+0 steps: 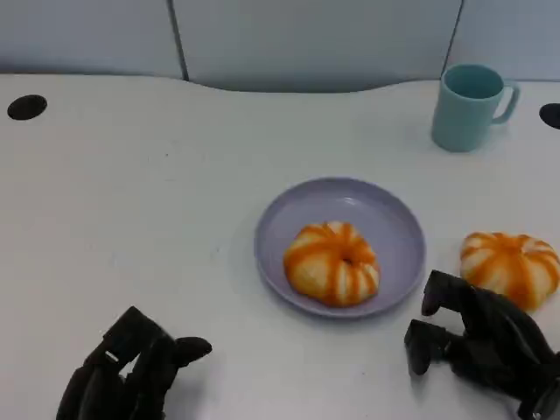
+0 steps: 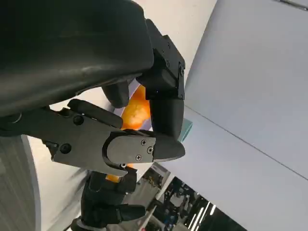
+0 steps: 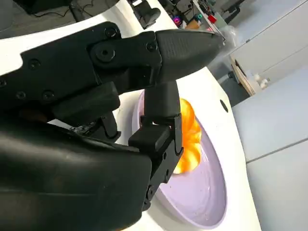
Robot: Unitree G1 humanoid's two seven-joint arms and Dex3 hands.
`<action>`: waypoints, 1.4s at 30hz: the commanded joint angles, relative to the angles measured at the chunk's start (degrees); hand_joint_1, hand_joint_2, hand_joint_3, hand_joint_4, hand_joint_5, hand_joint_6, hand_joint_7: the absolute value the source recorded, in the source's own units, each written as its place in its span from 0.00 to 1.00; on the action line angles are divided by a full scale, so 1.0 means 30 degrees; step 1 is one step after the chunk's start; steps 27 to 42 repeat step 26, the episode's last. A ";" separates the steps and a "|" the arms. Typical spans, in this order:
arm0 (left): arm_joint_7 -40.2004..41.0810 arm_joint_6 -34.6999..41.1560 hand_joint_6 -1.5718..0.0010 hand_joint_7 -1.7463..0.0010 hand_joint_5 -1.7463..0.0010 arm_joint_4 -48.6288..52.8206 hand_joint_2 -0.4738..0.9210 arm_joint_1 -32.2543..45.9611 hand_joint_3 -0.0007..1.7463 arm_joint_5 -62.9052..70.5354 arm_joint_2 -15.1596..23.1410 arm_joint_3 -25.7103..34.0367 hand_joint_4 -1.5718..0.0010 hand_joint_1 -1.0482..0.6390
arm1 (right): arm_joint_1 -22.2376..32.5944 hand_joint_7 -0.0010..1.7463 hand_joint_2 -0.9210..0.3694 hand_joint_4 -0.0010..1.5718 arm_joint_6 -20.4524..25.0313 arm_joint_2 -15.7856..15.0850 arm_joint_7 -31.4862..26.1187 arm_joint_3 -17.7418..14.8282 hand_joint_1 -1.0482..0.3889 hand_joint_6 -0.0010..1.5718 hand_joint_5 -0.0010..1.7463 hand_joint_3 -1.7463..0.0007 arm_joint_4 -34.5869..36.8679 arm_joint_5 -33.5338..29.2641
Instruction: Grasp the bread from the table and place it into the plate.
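One orange-striped bread [image 1: 332, 262] lies inside the lilac plate [image 1: 385, 214] at the middle of the table. A second, similar bread [image 1: 510, 267] sits on the table to the plate's right. My right hand [image 1: 481, 346] is low by the front edge, just in front of that second bread, fingers apart and holding nothing. My left hand [image 1: 131, 372] hovers at the front left, well away from the plate, also holding nothing. Past the right hand's fingers [image 3: 163, 120], the right wrist view shows the plate [image 3: 202, 202] and the bread in it [image 3: 190, 139].
A teal mug [image 1: 471, 107] stands at the back right, behind the plate. Two dark round holes [image 1: 26, 107] mark the table's far corners. Bare white tabletop stretches to the left of the plate. A grey wall panel runs along the back.
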 commanded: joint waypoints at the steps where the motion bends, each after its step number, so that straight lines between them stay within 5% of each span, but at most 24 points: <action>1: -0.0018 0.0027 0.65 0.00 0.00 0.0009 1.00 0.0060 0.20 0.0017 0.0115 0.0188 0.47 0.34 | 0.0412 0.87 0.00 0.49 0.0172 -0.0198 -0.0215 -0.0117 0.38 0.45 1.00 0.83 0.0140 -0.0176; 10: -0.0156 0.0371 0.65 0.00 0.00 0.0037 1.00 -0.0030 0.20 -0.0344 0.0177 0.0280 0.47 0.34 | 0.0346 0.88 0.00 0.49 -0.0026 -0.0246 -0.0136 -0.0103 0.38 0.44 1.00 0.83 0.0358 -0.0258; 22: -0.1275 0.1775 0.69 0.12 0.00 -0.0066 1.00 -0.0366 0.18 -0.1744 0.0506 0.0798 0.53 0.32 | 0.0185 0.86 0.00 0.49 -0.0909 -0.0353 -0.0247 -0.0043 0.37 0.45 0.99 0.82 0.0958 -0.0782; 42: -0.1308 0.1828 0.69 0.13 0.00 -0.0075 1.00 -0.0381 0.18 -0.1769 0.0472 0.0864 0.53 0.32 | 0.0226 0.86 0.00 0.49 -0.0922 -0.0352 -0.0211 -0.0030 0.37 0.45 0.99 0.82 0.0901 -0.0750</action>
